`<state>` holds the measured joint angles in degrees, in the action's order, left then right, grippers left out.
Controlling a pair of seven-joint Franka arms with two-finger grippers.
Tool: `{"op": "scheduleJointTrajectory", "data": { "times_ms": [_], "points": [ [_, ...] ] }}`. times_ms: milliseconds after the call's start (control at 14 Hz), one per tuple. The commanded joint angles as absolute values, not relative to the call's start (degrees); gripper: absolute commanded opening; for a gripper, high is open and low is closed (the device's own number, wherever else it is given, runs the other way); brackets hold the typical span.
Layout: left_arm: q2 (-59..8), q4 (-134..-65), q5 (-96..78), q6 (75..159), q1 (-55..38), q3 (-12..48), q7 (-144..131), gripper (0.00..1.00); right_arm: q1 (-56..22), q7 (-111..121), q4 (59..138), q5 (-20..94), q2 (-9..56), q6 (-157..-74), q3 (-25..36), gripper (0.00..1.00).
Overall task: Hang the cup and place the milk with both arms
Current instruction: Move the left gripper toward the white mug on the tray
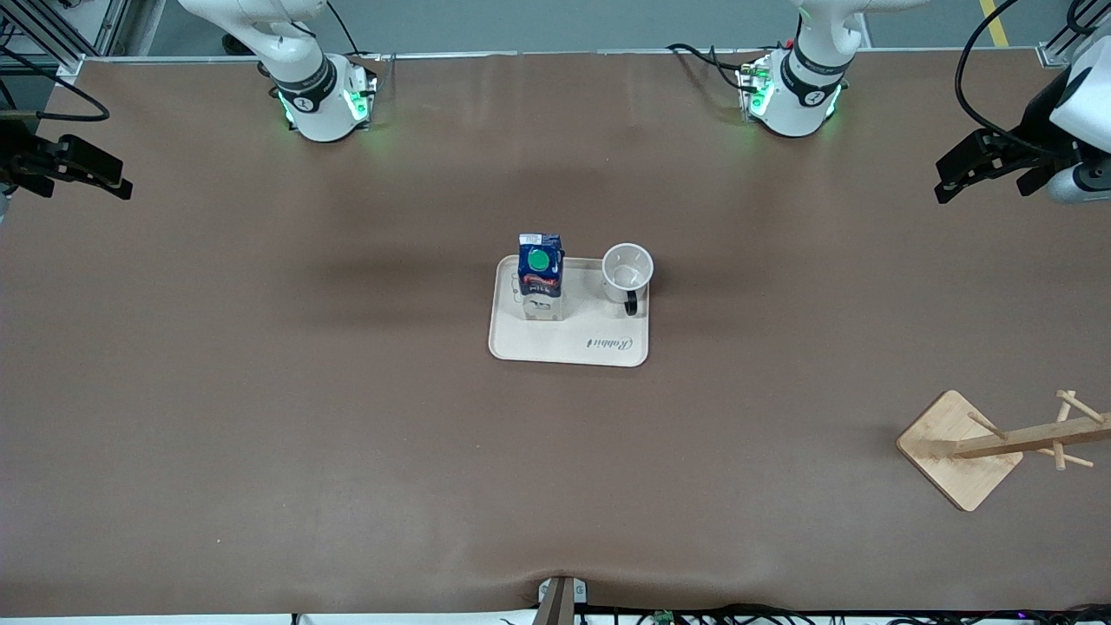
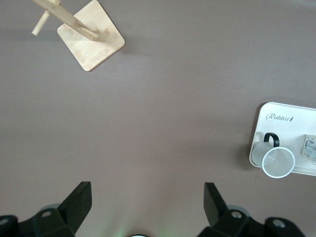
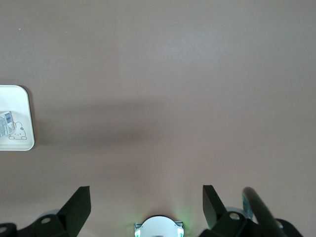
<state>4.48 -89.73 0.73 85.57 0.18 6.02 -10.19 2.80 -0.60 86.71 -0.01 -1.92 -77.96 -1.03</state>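
Front view: cup point(image 1: 627, 271) and milk point(image 1: 540, 274) upright side by side on tray point(image 1: 568, 346) mid-bench, untouched. Left gripper point(image 2: 147, 205) and right gripper point(image 3: 146, 205) high over opposite bench ends, fingers apart, holding nothing. Best to descend straight, pinch cup by rim, handle kept free for rack point(image 1: 998, 444). Open bench all round tray.

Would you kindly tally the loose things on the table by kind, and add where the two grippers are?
Milk carton: 1, upright on the tray
Cup: 1, upright on the tray beside the carton
Tray: 1
Wooden cup rack: 1, at the left arm's end of the table
Total: 4
Left gripper and right gripper: both open over bare table, holding nothing.
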Motion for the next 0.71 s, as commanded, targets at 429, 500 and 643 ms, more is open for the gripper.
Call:
{"op": "scheduleJointTrajectory", "data": {
  "times_ms": [429, 500, 643],
  "points": [
    [2.55, -88.5, 0.53, 84.64, -0.44, 8.07, -11.34, 1.0, 3.95, -0.09, 87.89, 1.14, -3.08, -77.61, -1.49, 1.0],
    [1.77, -88.94, 0.61, 84.99, -0.35, 9.74, -11.34, 1.0, 4.04, -0.09, 87.89, 1.14, -3.08, -77.43, -1.49, 1.0],
    [1.76, -91.56, 0.62, 87.52, -0.26, 13.25, -13.08, 1.0, 4.04, -0.09, 87.89, 1.14, -3.08, -77.34, -1.49, 1.0]
  ]
}}
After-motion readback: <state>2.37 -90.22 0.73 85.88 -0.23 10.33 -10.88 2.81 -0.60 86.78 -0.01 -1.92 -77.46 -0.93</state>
